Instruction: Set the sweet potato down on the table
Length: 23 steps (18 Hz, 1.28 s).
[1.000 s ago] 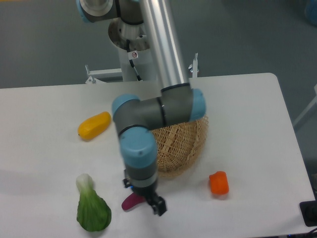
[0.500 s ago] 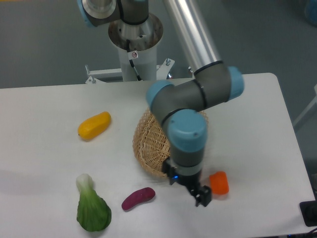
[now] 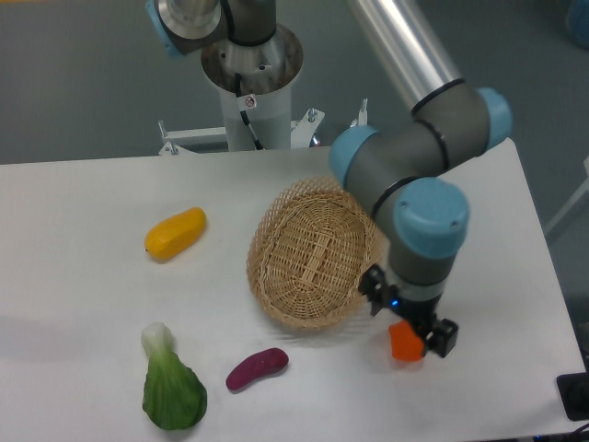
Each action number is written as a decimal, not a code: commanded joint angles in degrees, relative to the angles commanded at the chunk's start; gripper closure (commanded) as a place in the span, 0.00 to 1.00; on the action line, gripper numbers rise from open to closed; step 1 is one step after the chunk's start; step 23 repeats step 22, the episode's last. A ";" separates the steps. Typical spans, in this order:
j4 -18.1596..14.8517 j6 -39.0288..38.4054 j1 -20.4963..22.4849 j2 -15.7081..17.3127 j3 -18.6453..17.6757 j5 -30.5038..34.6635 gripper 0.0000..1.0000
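Fixed camera, only view. Sweet potato (image 3: 257, 367) lies flat on the table (image 3: 83, 276), front-centre, just right of the green leafy vegetable (image 3: 171, 389) and below-left of the wicker basket (image 3: 315, 254). Nothing touches it. By the look of it the placement is done.

Gripper (image 3: 416, 324) is well apart from the sweet potato, off to its right on the far side of the basket's lower rim. It hangs directly over the small orange piece (image 3: 404, 342), partly hiding it. Jaw opening: fully open. The fingers don't touch the orange piece.

Risks from here:
- Gripper sits well above the orange piece; a downward motion could knock it or push it toward the table's right edge.
- Forearm passes over the basket's right rim; a low sweep could drag or tip the basket.
- Sweet potato is rounded and lies free; a bump from a shifted basket could roll it.

Yellow vegetable (image 3: 175, 233) sits far left, out of the way.
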 joint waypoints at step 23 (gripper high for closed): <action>-1.14 6.43 2.64 0.70 -1.14 0.44 0.00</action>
